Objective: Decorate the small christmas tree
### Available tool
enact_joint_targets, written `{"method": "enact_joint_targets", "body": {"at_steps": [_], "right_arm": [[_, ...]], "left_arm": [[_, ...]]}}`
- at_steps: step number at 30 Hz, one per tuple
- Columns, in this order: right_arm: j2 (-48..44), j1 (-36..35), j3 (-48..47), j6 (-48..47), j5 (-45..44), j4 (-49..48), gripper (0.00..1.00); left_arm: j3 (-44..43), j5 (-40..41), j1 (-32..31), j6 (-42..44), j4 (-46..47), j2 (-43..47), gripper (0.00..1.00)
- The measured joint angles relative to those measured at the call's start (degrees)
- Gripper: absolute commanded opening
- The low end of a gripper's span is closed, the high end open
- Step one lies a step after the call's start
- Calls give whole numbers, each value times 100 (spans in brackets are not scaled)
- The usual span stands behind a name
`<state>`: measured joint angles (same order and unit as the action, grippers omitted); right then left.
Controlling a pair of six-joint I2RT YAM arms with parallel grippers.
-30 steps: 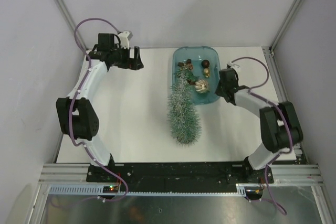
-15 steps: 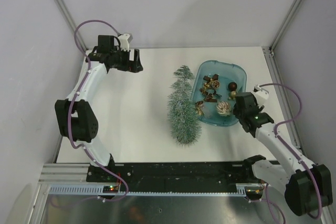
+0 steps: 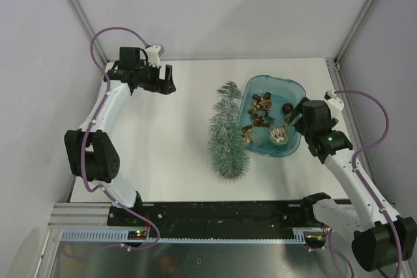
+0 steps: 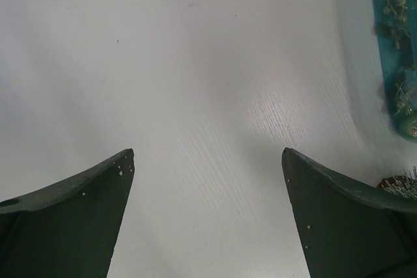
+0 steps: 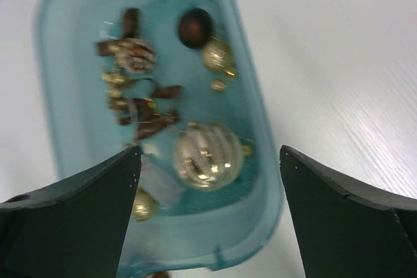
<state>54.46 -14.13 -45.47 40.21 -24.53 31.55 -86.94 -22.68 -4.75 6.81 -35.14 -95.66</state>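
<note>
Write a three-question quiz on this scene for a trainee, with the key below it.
1. True or false: the small christmas tree is inside the blue tray.
2. Which gripper's camera looks down into the tray? A) left gripper B) right gripper C) neither
3. Fill in: the jaws of both grippers stand ____, holding nothing.

Key: 1. False, it is on the table beside the tray. 2. B. 3. open.
</note>
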Motion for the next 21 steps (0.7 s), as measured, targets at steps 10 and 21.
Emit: {"method": "enact_joint_targets", "body": {"at_steps": [10,21], "right_arm": [[387,-1067,-577,404,669,-494,87],[2037,-1198,-577,990,1615,-1539,82]], "left_arm": [[138,52,0,146,-15,52,100],[153,160,0,188,-13,61,100]]}}
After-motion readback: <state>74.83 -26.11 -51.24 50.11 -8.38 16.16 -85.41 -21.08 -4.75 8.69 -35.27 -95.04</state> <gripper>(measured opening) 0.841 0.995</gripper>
